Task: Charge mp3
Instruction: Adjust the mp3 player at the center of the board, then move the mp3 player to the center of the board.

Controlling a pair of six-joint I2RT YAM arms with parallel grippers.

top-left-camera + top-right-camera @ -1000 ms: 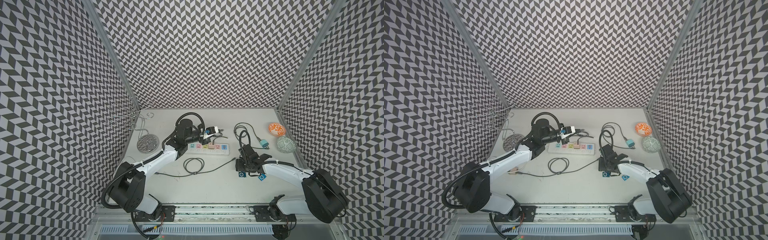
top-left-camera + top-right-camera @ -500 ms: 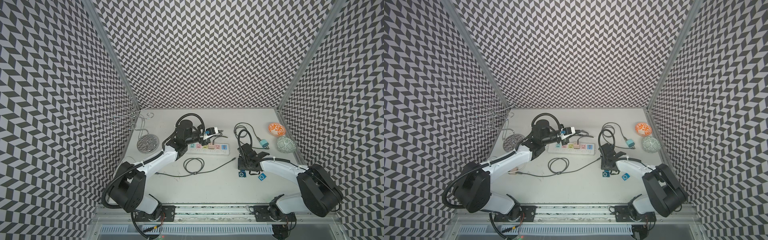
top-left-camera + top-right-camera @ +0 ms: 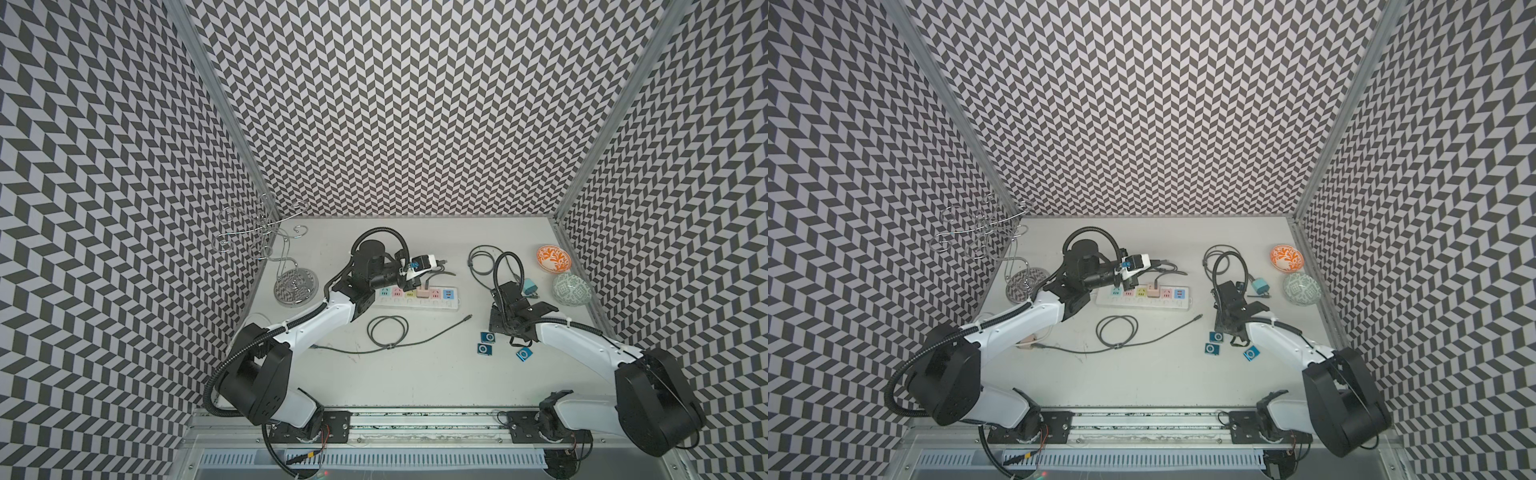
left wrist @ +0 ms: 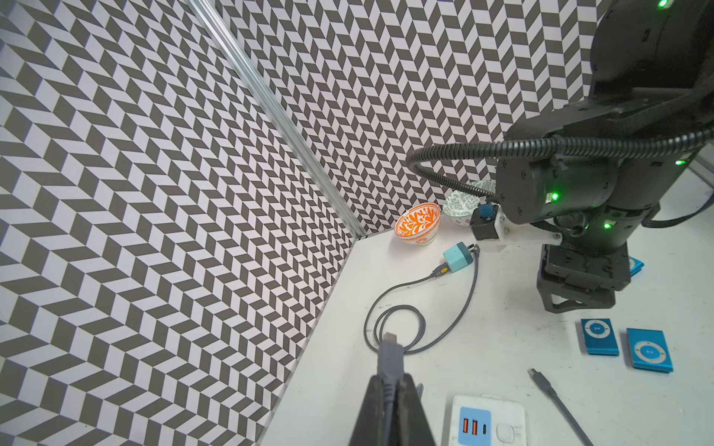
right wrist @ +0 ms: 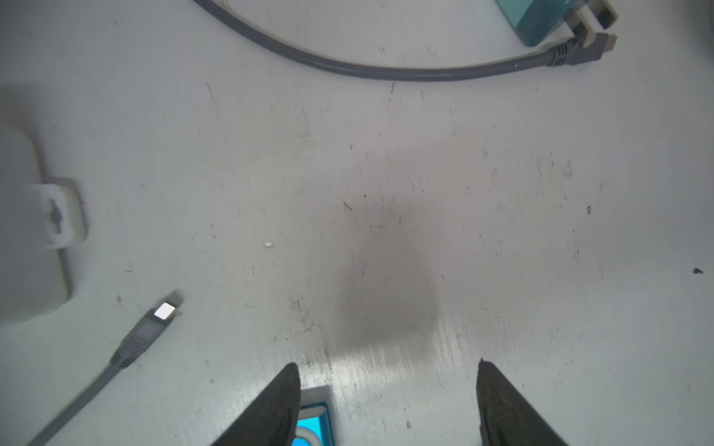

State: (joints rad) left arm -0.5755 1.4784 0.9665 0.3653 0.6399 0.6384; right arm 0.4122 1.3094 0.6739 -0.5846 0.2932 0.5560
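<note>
Left wrist view: left jaws pinch a grey cable plug (image 4: 390, 357) near the power strip (image 4: 490, 421). Right jaws stand apart over the worktop (image 5: 386, 193), one finger (image 5: 270, 413) beside a blue mp3 player (image 5: 311, 423); a loose cable end (image 5: 154, 328) and teal charger (image 5: 541, 19) lie nearby.

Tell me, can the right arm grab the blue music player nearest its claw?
Probably yes. The right gripper is open, low over the table, and that blue music player lies beside one fingertip with nothing on it. It sits partly behind that finger, so a small shift is needed.
</note>
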